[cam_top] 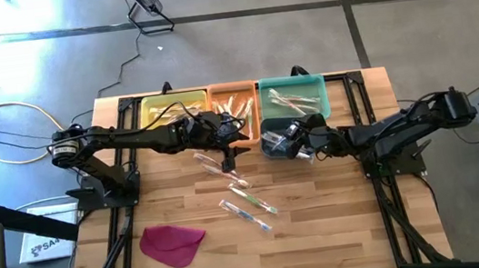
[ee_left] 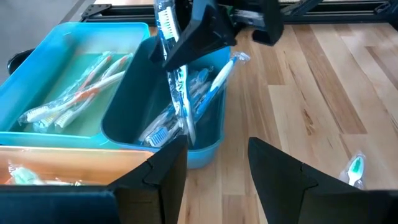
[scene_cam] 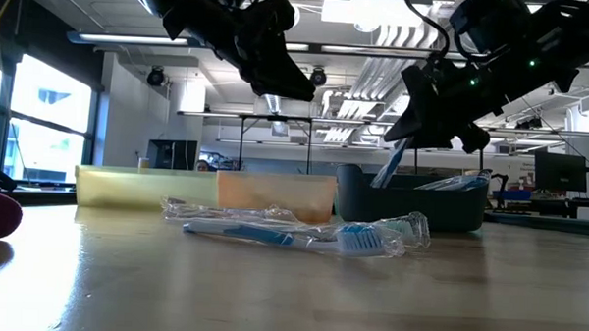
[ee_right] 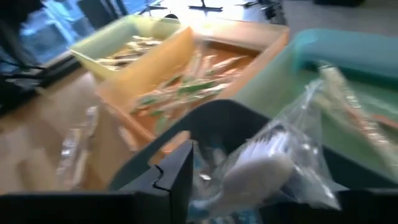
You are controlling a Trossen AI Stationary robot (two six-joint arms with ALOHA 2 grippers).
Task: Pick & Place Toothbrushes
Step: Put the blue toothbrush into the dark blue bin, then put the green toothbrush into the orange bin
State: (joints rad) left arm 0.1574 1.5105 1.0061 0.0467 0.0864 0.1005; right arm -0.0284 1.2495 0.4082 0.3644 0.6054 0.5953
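Observation:
My right gripper [cam_top: 288, 137] hovers over the dark blue bin [ee_left: 208, 140], fingers parted. A blue toothbrush [ee_left: 177, 93] in a clear wrapper stands steeply between them, its lower end among other wrapped toothbrushes in that bin. Its wrapped head [ee_right: 261, 171] shows large in the right wrist view. My left gripper [ee_left: 217, 168] hangs open above the table's middle, beside the orange bin [cam_top: 232, 107], holding nothing. Several wrapped toothbrushes [cam_top: 246, 202] lie flat on the wood in front of the bins, and one shows with a blue handle [scene_cam: 282, 234] in the low view. My right gripper has the blue toothbrush's upper part [ee_left: 166, 28] between its parted fingers, coming at it from above and from the table's right. The toothbrush stands tilted, with its lower end [ee_left: 186, 127] resting in the dark blue bin. Whether a finger touches it, I cannot tell.
A yellow bin [cam_top: 163, 111], the orange bin and a teal bin [cam_top: 295, 100] stand in a row at the far edge, each with toothbrushes in it. A magenta cloth piece [cam_top: 172, 243] lies at the near left. Bare wood lies at the near right.

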